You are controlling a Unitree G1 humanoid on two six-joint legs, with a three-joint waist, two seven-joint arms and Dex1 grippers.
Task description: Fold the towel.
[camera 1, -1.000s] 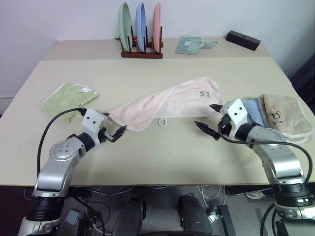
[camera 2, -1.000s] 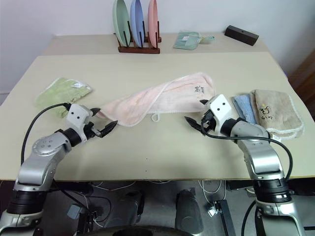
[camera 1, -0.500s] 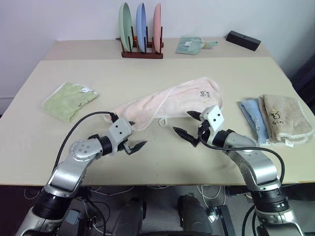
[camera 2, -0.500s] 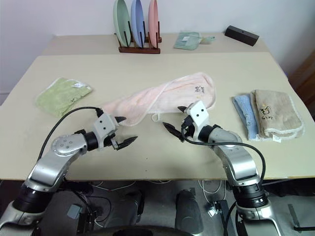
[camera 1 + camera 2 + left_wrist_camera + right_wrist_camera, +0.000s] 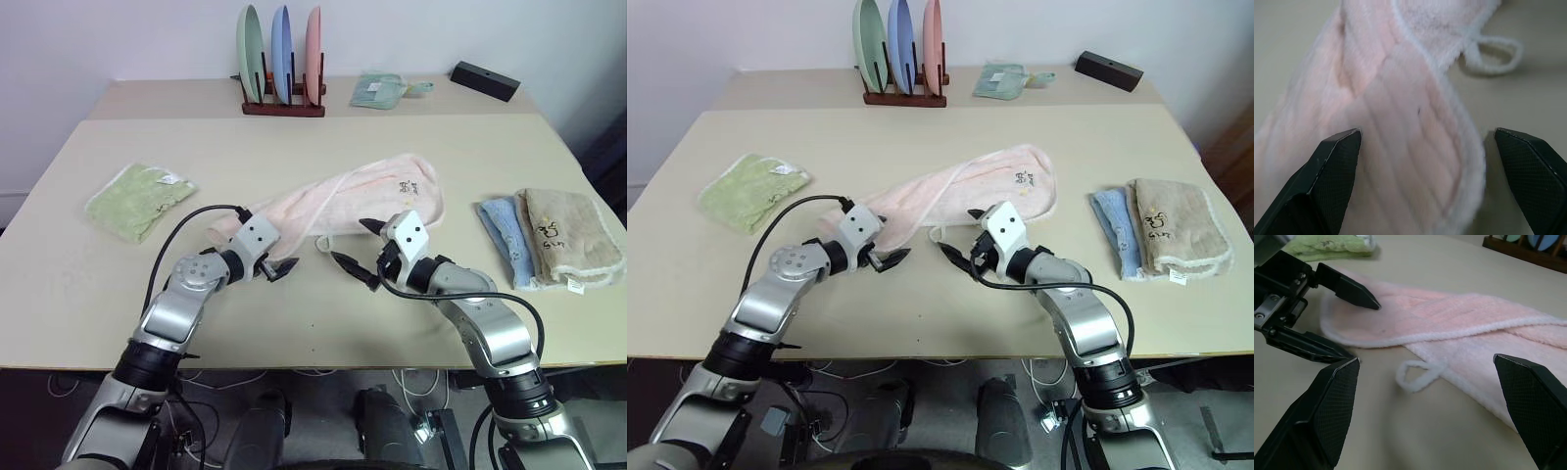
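At the near edge of the rumpled pink towel (image 5: 343, 201), the left gripper (image 5: 275, 266) straddles its left end, spread, gripping nothing, while the right gripper (image 5: 355, 250), wide and empty, hovers beside the loop (image 5: 323, 243).

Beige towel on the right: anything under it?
The beige towel overlaps a folded blue cloth, whose left strip shows beside it. How far the cloth runs underneath is hidden.
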